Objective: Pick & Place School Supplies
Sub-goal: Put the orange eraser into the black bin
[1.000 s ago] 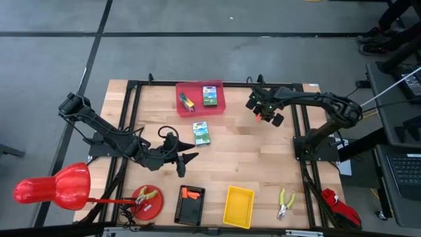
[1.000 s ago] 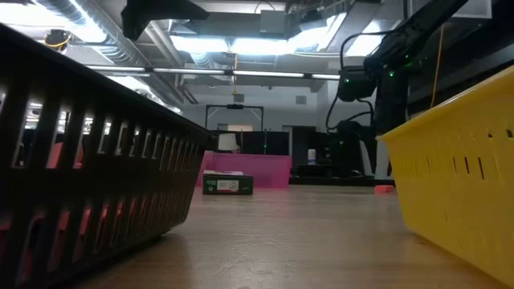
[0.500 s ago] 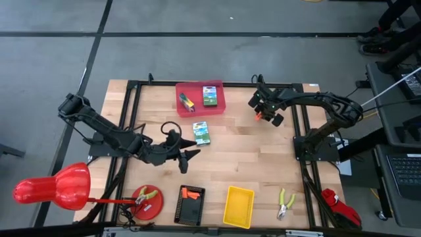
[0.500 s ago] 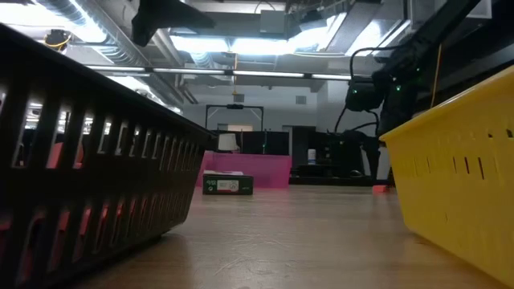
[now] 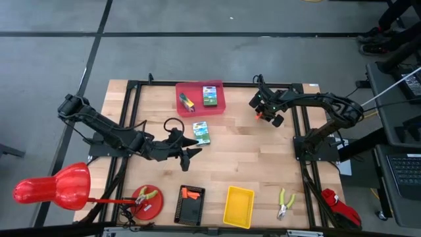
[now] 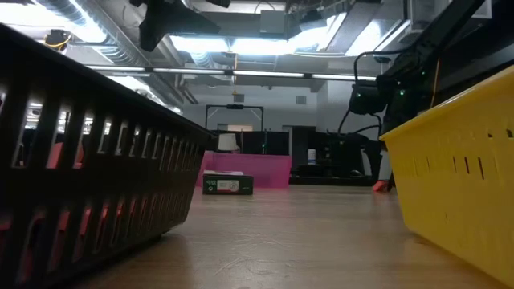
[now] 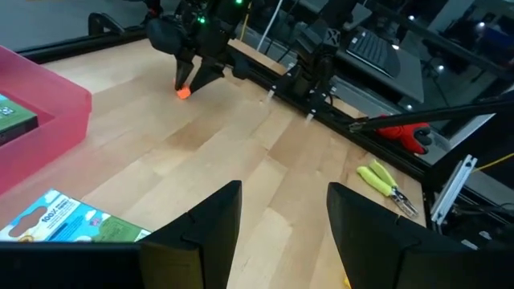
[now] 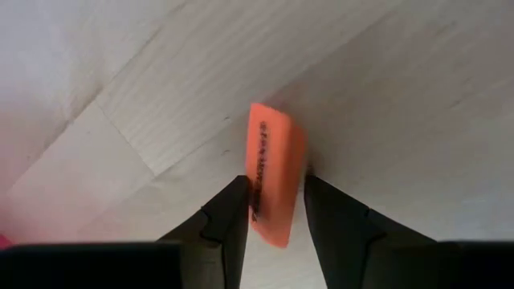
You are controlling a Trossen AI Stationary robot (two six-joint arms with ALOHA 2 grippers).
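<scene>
A pink tray (image 5: 218,105) at the far middle holds one green-and-yellow crayon box (image 5: 210,96) and a small yellow-and-dark-green block (image 5: 188,102). A second crayon box (image 5: 201,132) lies flat on the table in front of the tray. It also shows in the left wrist view (image 7: 72,225). My left gripper (image 5: 193,147) is open and empty, just left of and nearer than that box. My right gripper (image 5: 262,116) at the far right is part open around a small orange block (image 8: 273,181). My right gripper has the orange block between its two open fingers. The fingers point down from above. The block lies on the table.
Along the near edge stand a red plate with pliers (image 5: 147,199), a black basket (image 5: 191,204), a yellow basket (image 5: 238,205) and yellow-green-handled pliers (image 5: 285,203). A red lamp-shaped object (image 5: 52,187) sits off the near left corner. Bare wood lies between the two arms.
My left gripper has barely moved and stays part open. My right gripper has come down toward the table at the far right.
</scene>
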